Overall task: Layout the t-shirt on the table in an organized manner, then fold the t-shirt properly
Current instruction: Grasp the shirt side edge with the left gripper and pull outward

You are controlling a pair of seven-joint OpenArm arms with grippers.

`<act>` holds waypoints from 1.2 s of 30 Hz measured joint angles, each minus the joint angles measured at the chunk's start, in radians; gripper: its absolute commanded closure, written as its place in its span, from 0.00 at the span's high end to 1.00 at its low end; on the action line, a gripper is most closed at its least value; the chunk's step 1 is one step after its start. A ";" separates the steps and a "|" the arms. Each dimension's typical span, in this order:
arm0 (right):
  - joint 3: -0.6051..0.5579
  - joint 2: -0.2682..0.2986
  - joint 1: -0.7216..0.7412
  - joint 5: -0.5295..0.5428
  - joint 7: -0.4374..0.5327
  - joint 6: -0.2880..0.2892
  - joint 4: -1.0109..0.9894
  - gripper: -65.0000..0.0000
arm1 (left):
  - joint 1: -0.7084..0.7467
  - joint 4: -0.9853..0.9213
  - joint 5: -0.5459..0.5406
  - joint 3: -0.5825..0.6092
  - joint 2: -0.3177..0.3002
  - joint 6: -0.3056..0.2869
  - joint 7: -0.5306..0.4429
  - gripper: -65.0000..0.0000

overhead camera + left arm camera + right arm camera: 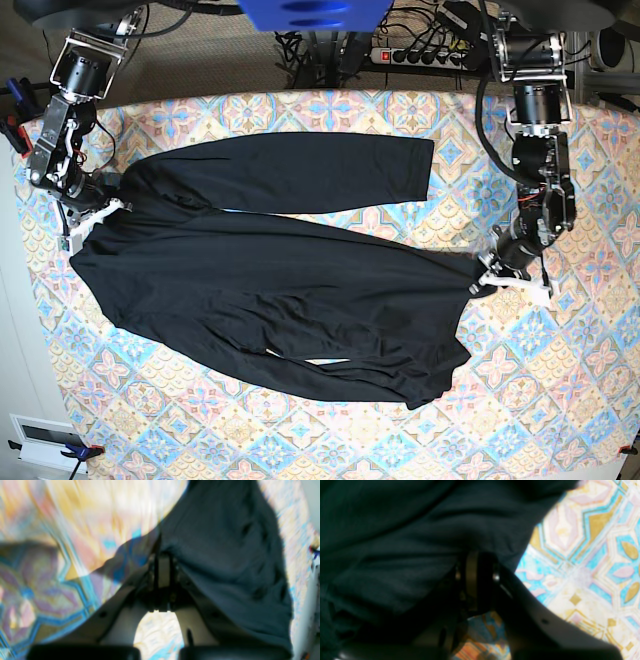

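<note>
Overhead, a power strip (pixel 420 55) lies beyond the table (pixel 560 400).

The counter (pixel 560 400) wears a cloth of pastel blue, pink and yellow diamond tiles. A black t-shirt (pixel 270 290) lies spread across its middle, one long sleeve stretched along the far side, rumpled near the right.

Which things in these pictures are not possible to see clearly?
- Left wrist view: table pattern smeared by motion blur.
- Right wrist view: right tool tips buried in the t-shirt.
- Base view: what lies under the t-shirt is covered; left tool too small to judge.
</note>
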 measured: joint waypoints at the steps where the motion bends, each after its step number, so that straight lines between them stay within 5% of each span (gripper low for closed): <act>1: 0.000 0.000 -0.001 0.000 0.001 0.000 0.000 0.11 | 0.004 0.007 -0.026 -0.004 -0.014 -0.005 0.013 0.00; 14: -0.006 0.002 -0.122 0.010 0.000 0.003 0.118 0.24 | 0.076 0.010 -0.067 -0.086 -0.083 0.000 0.010 0.00; 29: -0.101 0.008 -0.122 0.078 0.015 0.000 0.130 0.25 | 0.077 0.009 0.106 -0.090 -0.001 0.000 0.003 0.00; 33: -0.113 0.008 -0.119 0.078 0.019 0.000 0.130 0.20 | 0.077 0.009 0.106 -0.090 -0.004 0.000 0.003 0.00; 36: -0.077 0.001 -0.120 0.079 0.005 0.003 0.129 0.04 | 0.080 0.009 0.106 -0.090 -0.005 0.000 0.003 0.00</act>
